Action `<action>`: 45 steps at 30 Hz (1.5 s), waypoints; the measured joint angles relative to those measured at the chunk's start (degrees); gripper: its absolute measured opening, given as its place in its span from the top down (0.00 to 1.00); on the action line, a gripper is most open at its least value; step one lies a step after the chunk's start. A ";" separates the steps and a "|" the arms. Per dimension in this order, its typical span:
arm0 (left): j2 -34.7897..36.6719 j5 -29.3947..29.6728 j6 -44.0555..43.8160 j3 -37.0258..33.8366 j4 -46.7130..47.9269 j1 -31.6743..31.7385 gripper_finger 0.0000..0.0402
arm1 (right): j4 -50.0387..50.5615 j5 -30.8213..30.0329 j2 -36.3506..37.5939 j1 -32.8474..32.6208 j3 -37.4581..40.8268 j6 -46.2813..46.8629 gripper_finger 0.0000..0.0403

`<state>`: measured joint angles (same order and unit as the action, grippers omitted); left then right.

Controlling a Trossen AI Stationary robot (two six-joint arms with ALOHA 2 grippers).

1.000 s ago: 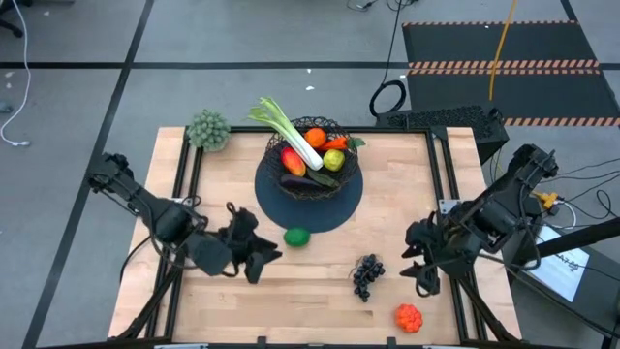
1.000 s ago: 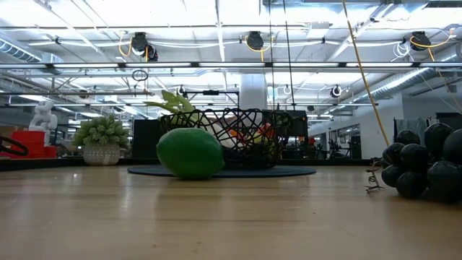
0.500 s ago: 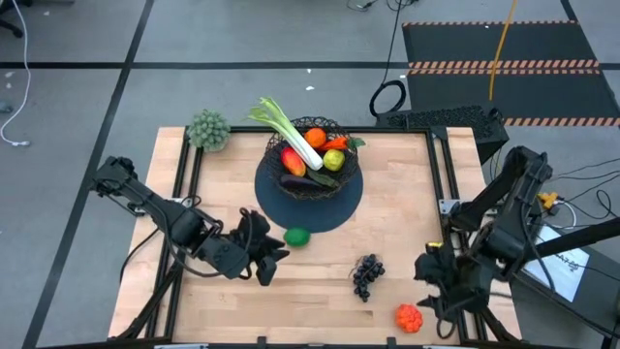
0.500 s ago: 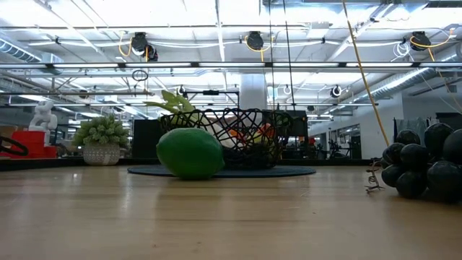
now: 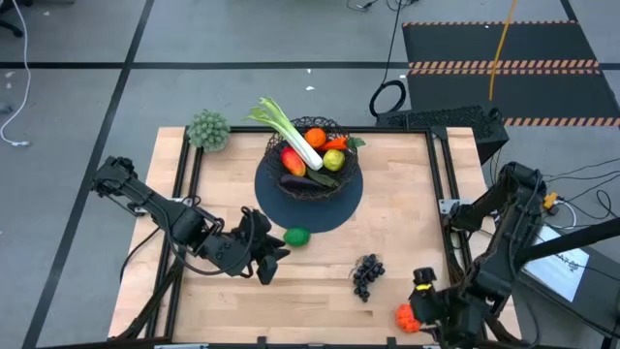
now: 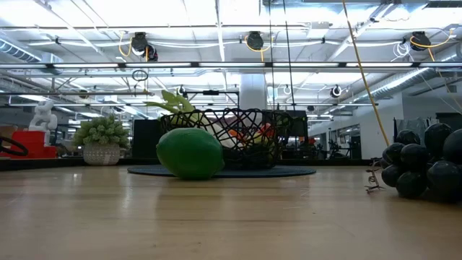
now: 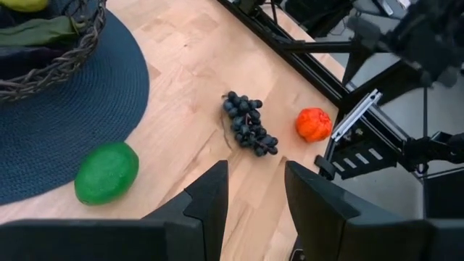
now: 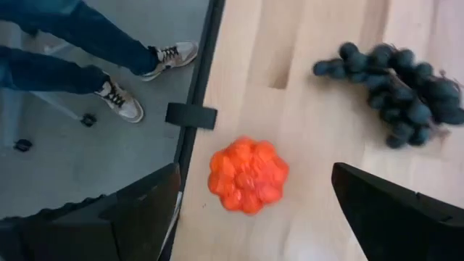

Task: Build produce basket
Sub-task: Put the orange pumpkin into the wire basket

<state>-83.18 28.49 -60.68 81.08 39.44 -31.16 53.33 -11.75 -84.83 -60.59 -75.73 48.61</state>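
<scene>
Open right end effector (image 8: 246,210) above orange fruit (image 8: 248,175)

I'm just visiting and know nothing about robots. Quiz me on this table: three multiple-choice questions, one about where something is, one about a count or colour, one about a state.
1. Where does the lime lie?
A. in the basket
B. on the table at the edge of the round mat
C. on the floor

2. How many pieces of produce lie on the table outside the basket?
A. one
B. three
C. six

3. How do the fingers of the right gripper stand?
A. wide apart on either side of the orange bumpy fruit
B. shut on the grapes
C. shut on the leek

Answers:
1 B: the high view shows it against the mat.
2 B: lime, grapes and orange bumpy fruit.
3 A: the right wrist view shows both fingers clear of the fruit.
</scene>
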 joint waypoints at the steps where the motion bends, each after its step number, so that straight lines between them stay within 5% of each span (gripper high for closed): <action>1: 0.00 0.00 -0.42 0.00 0.00 0.00 0.66 | -0.91 -0.02 -0.80 -0.03 0.01 -0.63 0.12; 9: 0.00 -0.30 -2.96 0.00 -0.26 -0.48 0.66 | -9.76 1.21 -5.83 -0.03 1.80 -3.30 0.05; 17: 0.00 -0.56 -2.84 0.00 -0.68 -0.48 0.66 | -13.83 3.11 -5.32 -0.27 10.18 1.05 0.01; 23: 0.00 -0.56 -1.48 0.00 -0.68 -0.48 0.66 | -26.21 4.39 -5.27 -0.27 17.84 5.43 0.01; 45: 0.02 -0.65 0.56 0.00 -0.65 -0.31 0.66 | -26.23 8.58 -1.41 2.04 23.92 10.89 0.01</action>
<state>-83.15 27.83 -60.13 81.08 38.79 -31.46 27.11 -3.16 -86.24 -58.56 -51.81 59.50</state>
